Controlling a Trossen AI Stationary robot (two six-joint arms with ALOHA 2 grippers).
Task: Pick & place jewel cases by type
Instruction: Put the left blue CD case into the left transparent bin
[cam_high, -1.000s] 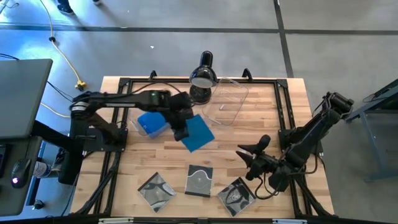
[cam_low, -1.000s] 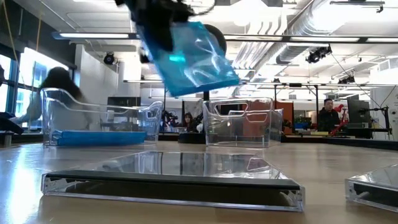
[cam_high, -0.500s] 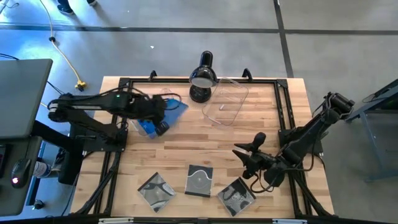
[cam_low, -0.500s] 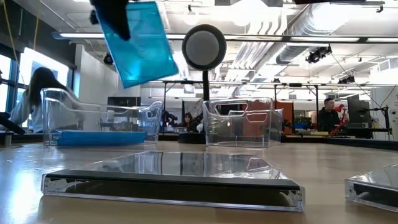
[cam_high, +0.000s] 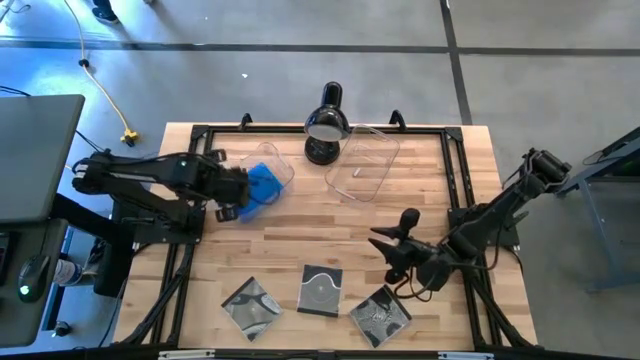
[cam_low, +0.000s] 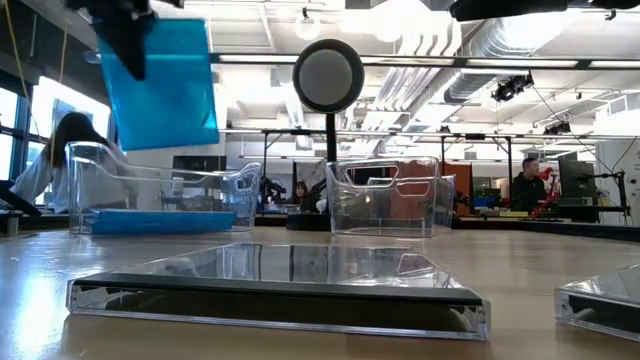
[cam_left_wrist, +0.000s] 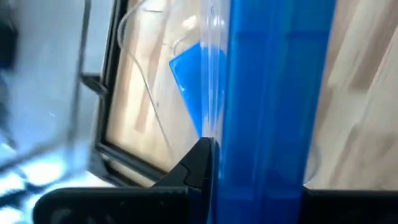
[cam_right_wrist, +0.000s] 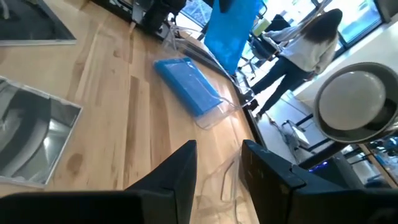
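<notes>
- Where the worktop (cam_high: 290, 235) comes nearest its front edge, three clear jewel cases (cam_high: 321, 290) lie flat in a row, silvery discs showing; thin, stiff and brittle-looking, probably best pinched at an edge.
- Just behind them, the right gripper (cam_high: 392, 250) hovers high, its jaws parted and empty.
- Farther back, the left gripper (cam_high: 234, 190), arm stretched across, clamps a blue jewel case (cam_low: 160, 82) upright over the left clear tub (cam_low: 160, 190), where another blue case (cam_right_wrist: 186, 86) lies.
</notes>
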